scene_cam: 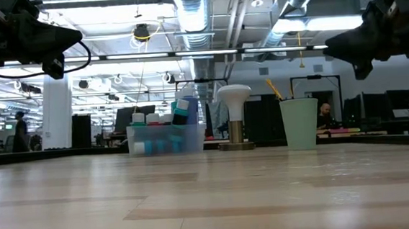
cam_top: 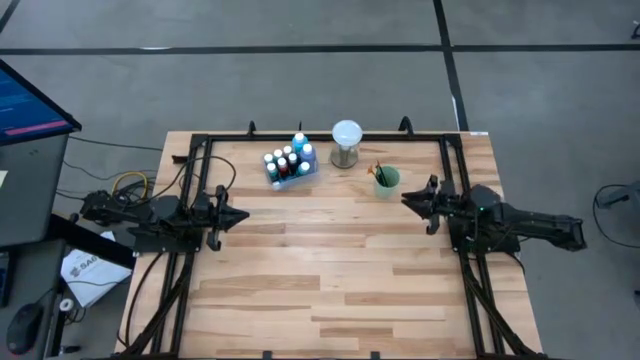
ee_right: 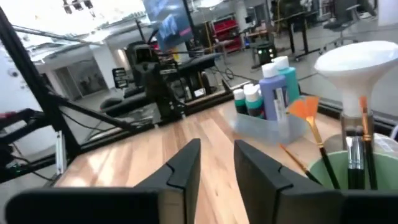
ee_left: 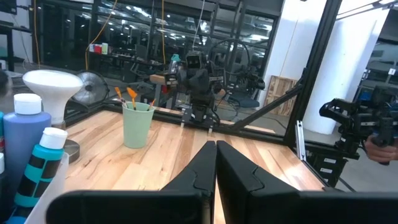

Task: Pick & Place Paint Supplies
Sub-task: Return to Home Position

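Observation:
Several small paint bottles (cam_top: 289,162) with white caps stand upright in a clear bin (scene_cam: 164,140) near the table's far edge; they also show in the left wrist view (ee_left: 28,124) and the right wrist view (ee_right: 267,93). A pale green cup (cam_top: 386,181) to their right stands on its base and holds thin brushes (ee_right: 311,124), bristles up. My left gripper (cam_top: 243,214) hovers shut at the table's left side, above the wood. My right gripper (cam_top: 405,198) hovers open just near-right of the cup (ee_right: 354,180), touching nothing.
A white globe on a metal base (cam_top: 346,135) stands between the bin and the cup. A black frame (cam_top: 200,150) runs along the table's left, far and right sides. The wide near half of the wooden table (cam_top: 330,290) lies bare.

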Robot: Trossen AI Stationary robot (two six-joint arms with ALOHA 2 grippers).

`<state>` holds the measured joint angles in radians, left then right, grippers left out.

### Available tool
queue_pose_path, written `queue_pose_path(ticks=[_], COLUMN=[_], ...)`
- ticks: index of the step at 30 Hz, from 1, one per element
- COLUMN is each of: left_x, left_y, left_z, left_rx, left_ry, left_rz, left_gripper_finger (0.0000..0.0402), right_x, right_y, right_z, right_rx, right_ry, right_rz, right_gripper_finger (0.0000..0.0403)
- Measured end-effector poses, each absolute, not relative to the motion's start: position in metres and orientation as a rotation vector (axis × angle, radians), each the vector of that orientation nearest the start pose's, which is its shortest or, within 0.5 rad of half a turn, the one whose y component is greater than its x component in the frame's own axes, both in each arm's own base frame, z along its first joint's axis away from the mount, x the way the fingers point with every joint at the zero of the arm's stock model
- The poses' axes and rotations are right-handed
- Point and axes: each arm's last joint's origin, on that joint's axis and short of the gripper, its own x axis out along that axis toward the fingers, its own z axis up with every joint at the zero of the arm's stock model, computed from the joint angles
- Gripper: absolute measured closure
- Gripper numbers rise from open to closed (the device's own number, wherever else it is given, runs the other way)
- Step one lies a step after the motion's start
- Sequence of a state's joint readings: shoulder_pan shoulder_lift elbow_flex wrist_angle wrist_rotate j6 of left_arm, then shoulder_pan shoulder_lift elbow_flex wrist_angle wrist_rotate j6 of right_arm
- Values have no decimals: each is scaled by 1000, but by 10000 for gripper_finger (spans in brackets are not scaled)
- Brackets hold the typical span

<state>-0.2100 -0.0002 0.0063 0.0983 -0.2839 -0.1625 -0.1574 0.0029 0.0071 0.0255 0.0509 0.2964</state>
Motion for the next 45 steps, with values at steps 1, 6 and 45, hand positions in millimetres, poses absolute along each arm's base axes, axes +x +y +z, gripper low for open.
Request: queue_pose_path(ticks=[1,6,45], left_x=[95,95,95], left_y=[-12,-12,-12], left_z=[175,175,176], left_rx=[-188,-188,-192], left_ry=[-107,-107,-122], left_rz=[65,65,64], left_gripper_finger=[396,396,396], right_x=[96,97,98], right_y=[-17,-17,-17], right_z=[168,166,165], right_rx=[297,264,236], right_ry=[-53,-32,-24], right_rz=[-198,-201,-202], right_gripper_finger=[313,333,337])
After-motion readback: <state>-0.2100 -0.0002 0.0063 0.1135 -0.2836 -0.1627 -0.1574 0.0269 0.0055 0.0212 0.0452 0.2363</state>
